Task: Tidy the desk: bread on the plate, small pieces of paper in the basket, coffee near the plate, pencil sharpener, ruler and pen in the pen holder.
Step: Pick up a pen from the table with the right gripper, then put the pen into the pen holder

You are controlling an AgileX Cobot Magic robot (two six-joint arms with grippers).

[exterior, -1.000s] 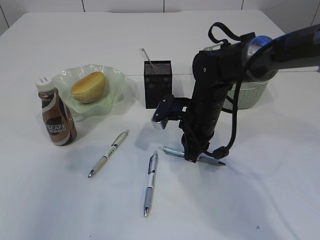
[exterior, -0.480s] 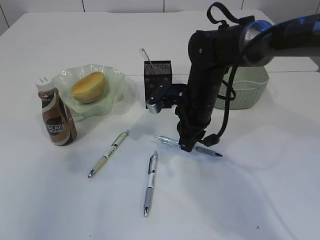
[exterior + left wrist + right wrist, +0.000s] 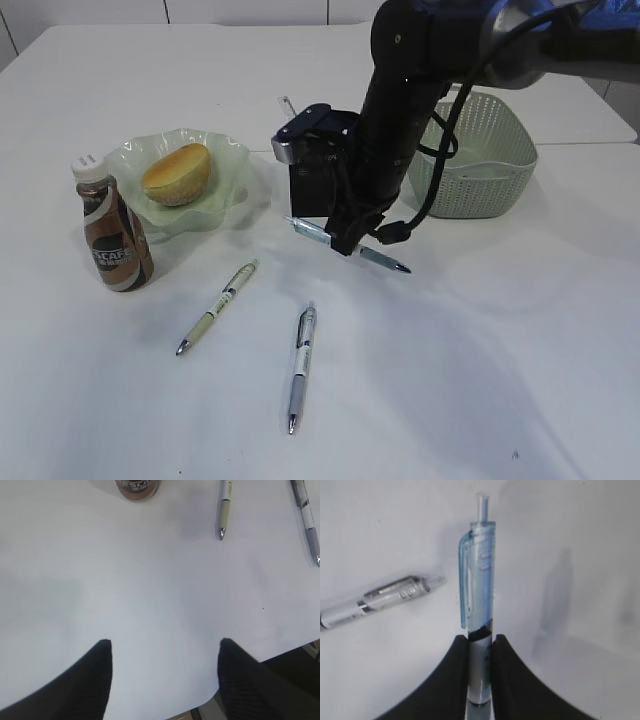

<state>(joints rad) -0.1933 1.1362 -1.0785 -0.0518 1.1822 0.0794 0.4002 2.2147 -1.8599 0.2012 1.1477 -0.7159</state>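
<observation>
One pen (image 3: 345, 243) held tight in right gripper (image 3: 346, 243), lifted off table (image 3: 480, 360), lying flat in the air. In wrist view, pads (image 3: 455, 672) squeezed on pen's middle, clip end sticking out toward 12 o'clock. Holder (image 3: 315, 168) just behind gripper, toward 11 o'clock. Best next move, as a guess: tip pen upright first, point down, then line up over holder's open top and lower slowly. Let go only once pen is well inside. Flat as now, would just lie across the rim or knock holder over. Watch for thin stick (image 3: 290, 108) already standing in holder.

Two more pens on table: greenish pen (image 3: 217, 308) at 8 o'clock from gripper, white pen (image 3: 300, 366) at 6 o'clock. Bread (image 3: 177, 173) on plate (image 3: 232, 158), coffee (image 3: 112, 226) right beside plate. Basket (image 3: 480, 150) at 2 o'clock from gripper.

Left gripper (image 3: 162, 650) spread wide, nothing in it, above bare table near its edge.
</observation>
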